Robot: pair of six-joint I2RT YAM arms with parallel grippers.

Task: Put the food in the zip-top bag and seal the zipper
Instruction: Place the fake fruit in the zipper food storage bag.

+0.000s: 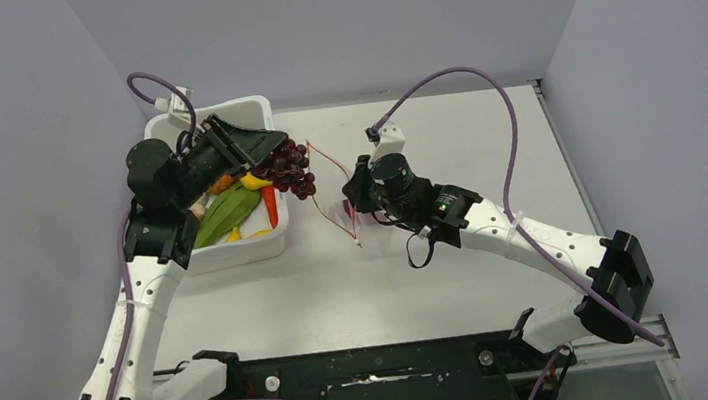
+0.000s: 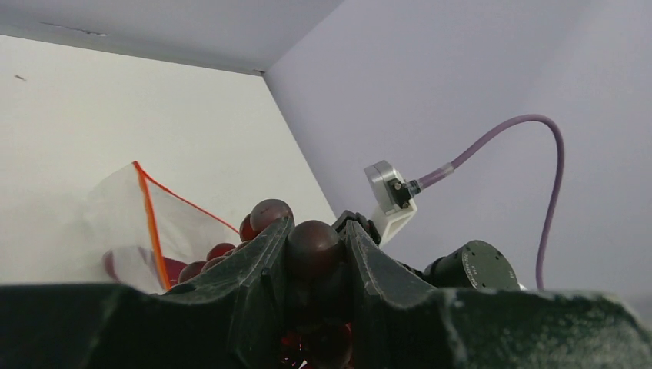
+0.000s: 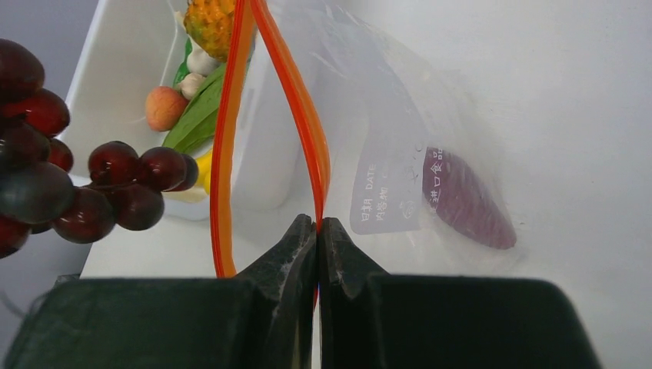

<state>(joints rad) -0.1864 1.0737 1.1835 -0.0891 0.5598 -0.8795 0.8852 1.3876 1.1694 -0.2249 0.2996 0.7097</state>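
My left gripper (image 1: 273, 156) is shut on a bunch of dark purple grapes (image 1: 292, 171), held in the air just right of the white tub. In the left wrist view one grape (image 2: 313, 246) sits pinched between the fingers (image 2: 257, 257). The clear zip-top bag (image 1: 334, 190) stands open just right of the grapes. My right gripper (image 1: 354, 203) is shut on one side of its red-orange zipper (image 3: 315, 154). The mouth gapes toward the grapes (image 3: 115, 184). A purple piece of food (image 3: 465, 201) lies inside the bag.
The white tub (image 1: 240, 254) at the left holds a green pod (image 1: 227, 209), a red chili (image 1: 270, 204), a yellow banana (image 1: 252, 181), a bumpy orange-yellow gourd and a round orange fruit (image 3: 166, 108). Grey walls enclose the table.
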